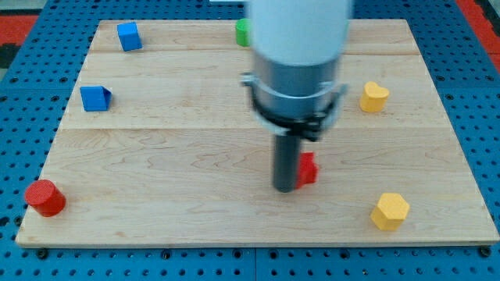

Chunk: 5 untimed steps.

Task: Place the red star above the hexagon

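Observation:
The red star (308, 168) lies right of the board's middle, partly hidden behind my rod. My tip (285, 188) sits on the board just left of the star and touches it or nearly does. The yellow hexagon (389, 211) lies at the lower right, well to the right of and a little below the star. The arm's wide grey and white body covers the upper middle of the view.
A yellow heart-like block (374, 97) is at the right. A red cylinder (45, 197) is at the lower left corner. Two blue blocks lie at the left (95, 98) and upper left (129, 36). A green block (243, 32) shows at the top edge, partly hidden by the arm.

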Motion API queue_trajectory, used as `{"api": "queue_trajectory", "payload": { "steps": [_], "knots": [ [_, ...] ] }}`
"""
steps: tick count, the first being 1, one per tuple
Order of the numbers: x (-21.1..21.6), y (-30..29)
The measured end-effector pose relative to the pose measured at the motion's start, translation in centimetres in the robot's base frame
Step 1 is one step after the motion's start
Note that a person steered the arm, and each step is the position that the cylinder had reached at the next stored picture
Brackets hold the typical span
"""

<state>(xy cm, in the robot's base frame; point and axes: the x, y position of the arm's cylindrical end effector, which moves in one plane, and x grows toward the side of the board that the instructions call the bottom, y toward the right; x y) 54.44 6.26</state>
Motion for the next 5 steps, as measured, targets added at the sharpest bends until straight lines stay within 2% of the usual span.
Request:
{"api": "queue_trajectory", "payload": {
  "steps": [1, 2, 3, 5],
  "knots": [
    [0.0, 0.9],
    [-1.9, -2.9],
    [-4.2, -1.3],
    [-2.8, 8.1]
  ]
}}
